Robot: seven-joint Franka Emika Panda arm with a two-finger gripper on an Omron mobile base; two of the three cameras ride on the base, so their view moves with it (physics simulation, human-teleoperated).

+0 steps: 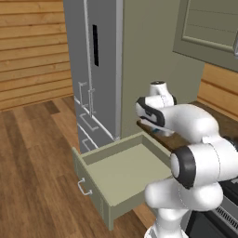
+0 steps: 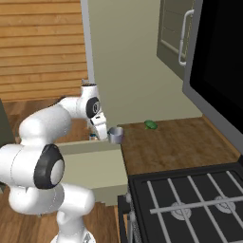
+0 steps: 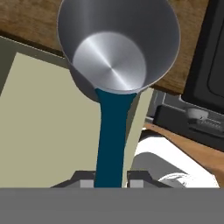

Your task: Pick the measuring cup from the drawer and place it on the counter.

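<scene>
The gripper pinches the teal handle of the measuring cup, jaws pressed against it. In the hand view's upper half, the cup overhangs the counter edge beside the open drawer.

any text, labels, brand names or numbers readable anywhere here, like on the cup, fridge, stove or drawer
None can be read.
measuring cup: plain metal and a plain teal handle, no markings.
drawer, fridge, stove and counter: no labels, brand or numbers visible.
</scene>
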